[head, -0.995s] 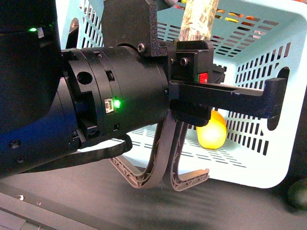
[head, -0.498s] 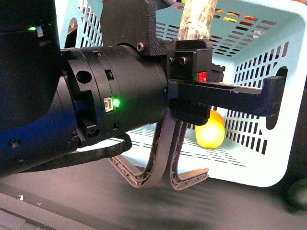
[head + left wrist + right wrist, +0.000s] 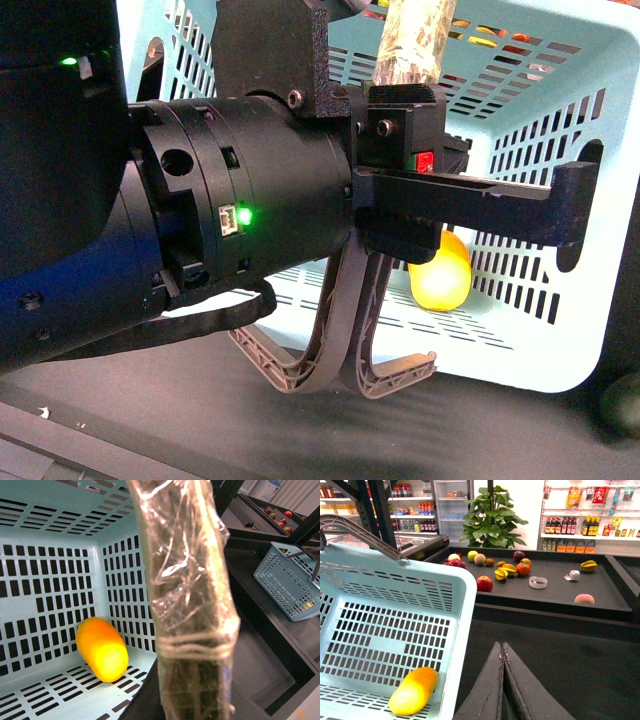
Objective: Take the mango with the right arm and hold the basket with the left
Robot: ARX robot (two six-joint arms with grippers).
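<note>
Right wrist view: bottles and packets on the far shelves (image 3: pixel 570 527) are carrying labels too small to read. The right gripper (image 3: pixel 502 647) is hanging outside the pale blue basket (image 3: pixel 395 630), just beside its rim, with its fingers pressing together and pinching nothing. The mango (image 3: pixel 414 691) is lying on the basket floor, on the other side of the slotted wall from this gripper and apart from it.

Left wrist view: the taped handle (image 3: pixel 190 605) is filling the middle, right up against the camera. The mango is resting inside the basket near a corner, beside the handle and not touching it.

Front view: the left gripper (image 3: pixel 470 200) is clamping the taped handle, which is running down into its black body. The mango is sitting just below and beyond this gripper.
</note>
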